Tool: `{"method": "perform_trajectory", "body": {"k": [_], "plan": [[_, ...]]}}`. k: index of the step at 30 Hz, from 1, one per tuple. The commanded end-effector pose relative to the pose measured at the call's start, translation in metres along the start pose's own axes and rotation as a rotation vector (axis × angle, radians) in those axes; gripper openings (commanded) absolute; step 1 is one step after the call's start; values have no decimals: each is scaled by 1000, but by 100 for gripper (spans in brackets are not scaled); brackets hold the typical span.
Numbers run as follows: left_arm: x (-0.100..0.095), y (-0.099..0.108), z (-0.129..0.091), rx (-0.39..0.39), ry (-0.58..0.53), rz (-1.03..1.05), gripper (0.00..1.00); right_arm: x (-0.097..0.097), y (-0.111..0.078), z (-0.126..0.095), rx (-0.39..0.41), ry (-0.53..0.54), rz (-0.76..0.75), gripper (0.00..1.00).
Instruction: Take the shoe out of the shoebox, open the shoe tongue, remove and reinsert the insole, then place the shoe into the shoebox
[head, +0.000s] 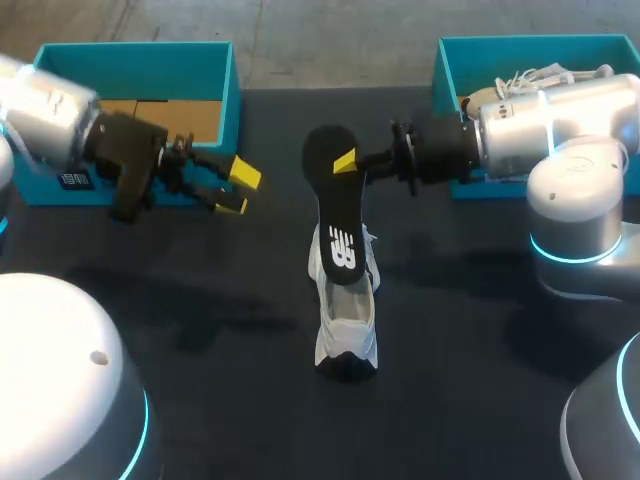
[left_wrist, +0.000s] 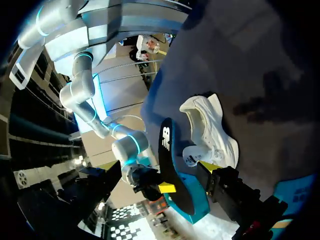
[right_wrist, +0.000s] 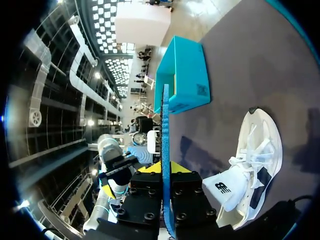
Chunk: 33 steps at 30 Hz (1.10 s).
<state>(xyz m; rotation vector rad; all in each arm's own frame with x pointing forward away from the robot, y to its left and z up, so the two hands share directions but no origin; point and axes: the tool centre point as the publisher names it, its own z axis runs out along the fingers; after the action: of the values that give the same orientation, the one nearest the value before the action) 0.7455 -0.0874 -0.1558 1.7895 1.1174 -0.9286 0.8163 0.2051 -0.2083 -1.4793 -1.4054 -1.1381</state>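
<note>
Above the shoe (head: 347, 335) your right fingers (head: 345, 162) pinch the removed insole (head: 335, 215); left fingers (head: 245, 175) look spread; reinserting, boxing remain

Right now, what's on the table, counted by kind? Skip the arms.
Teal cardboard shoeboxes: 2 (left shoebox, right shoebox)
White laced shoes: 2 (shoe on the table, shoe in the right shoebox, partly hidden)
Black foam insole: 1, gripped by the right gripper
Total: 5
</note>
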Motion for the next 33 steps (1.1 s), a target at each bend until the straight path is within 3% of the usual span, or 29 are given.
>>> {"method": "perform_trajectory", "body": {"k": [1,20,33], "plan": [[-13,16,-16,131,166,-26,100,-1,-3,2,-10,4,0,0],[-56,67,-38,259,403,-9,100,-8,-5,3,-37,8,10,0],[-72,87,-30,334,526,-59,100,-8,-5,3,-37,8,10,0]]}}
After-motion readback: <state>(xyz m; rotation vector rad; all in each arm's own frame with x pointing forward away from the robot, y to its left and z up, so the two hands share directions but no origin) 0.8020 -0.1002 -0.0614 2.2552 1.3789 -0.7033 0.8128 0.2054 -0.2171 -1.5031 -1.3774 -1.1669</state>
